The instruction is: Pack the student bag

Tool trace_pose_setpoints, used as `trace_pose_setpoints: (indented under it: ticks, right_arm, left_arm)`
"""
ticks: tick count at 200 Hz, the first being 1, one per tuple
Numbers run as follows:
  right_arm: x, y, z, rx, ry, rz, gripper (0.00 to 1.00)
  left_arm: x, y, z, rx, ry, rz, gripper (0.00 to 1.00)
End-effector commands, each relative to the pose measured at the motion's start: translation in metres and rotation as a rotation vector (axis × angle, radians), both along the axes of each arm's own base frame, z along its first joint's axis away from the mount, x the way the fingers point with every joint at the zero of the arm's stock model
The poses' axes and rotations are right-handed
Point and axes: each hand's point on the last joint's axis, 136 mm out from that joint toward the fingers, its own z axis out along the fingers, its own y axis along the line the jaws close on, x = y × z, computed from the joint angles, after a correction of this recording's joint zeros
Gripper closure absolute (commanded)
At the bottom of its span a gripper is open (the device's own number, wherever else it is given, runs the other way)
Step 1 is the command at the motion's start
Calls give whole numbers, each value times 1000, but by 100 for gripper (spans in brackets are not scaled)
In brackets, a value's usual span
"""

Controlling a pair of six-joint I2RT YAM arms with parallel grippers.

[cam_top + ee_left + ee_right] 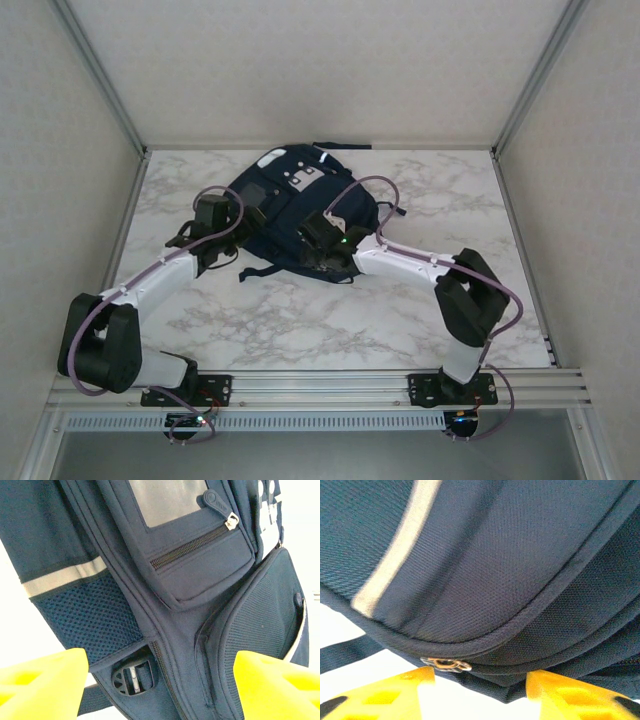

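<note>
The student bag [285, 190], dark navy with white tabs, lies flat at the back middle of the marble table. My left gripper [228, 232] hovers at its left side, yellow fingers [42, 685] spread wide and open over the bag's strap buckle [131, 675]; above the buckle I see a zipped front pocket [200, 555] and a grey patch [167, 500]. At the bag's near edge my right gripper [312, 248] stands open. Its yellow fingertips [555, 690] straddle the bag's rim, with a metal zip pull [446, 665] just above the left fingertip.
A dark strap [255, 272] trails onto the table [300, 320] in front of the bag. Enclosure walls and aluminium posts [520, 110] bound the table on three sides. A metal rail [320, 385] runs along the near edge.
</note>
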Motion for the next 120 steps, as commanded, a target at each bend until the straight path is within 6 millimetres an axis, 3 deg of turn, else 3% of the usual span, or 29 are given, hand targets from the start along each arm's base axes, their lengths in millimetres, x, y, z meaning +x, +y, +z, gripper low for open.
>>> trace_pose_setpoints:
  ticks: [1, 39, 87, 120]
  right_arm:
    - [26, 0, 30, 88, -137, -83, 45]
    - [30, 6, 20, 73, -122, -81, 45]
    - [38, -20, 0, -98, -129, -159, 56]
    - [31, -33, 4, -163, -115, -140, 67]
  left_arm:
    - [-5, -7, 9, -9, -13, -6, 24]
    - [-7, -19, 15, -10, -25, -32, 23]
    - [-10, -27, 16, -4, -34, -40, 23]
    - [-9, -36, 14, -16, -34, -49, 23]
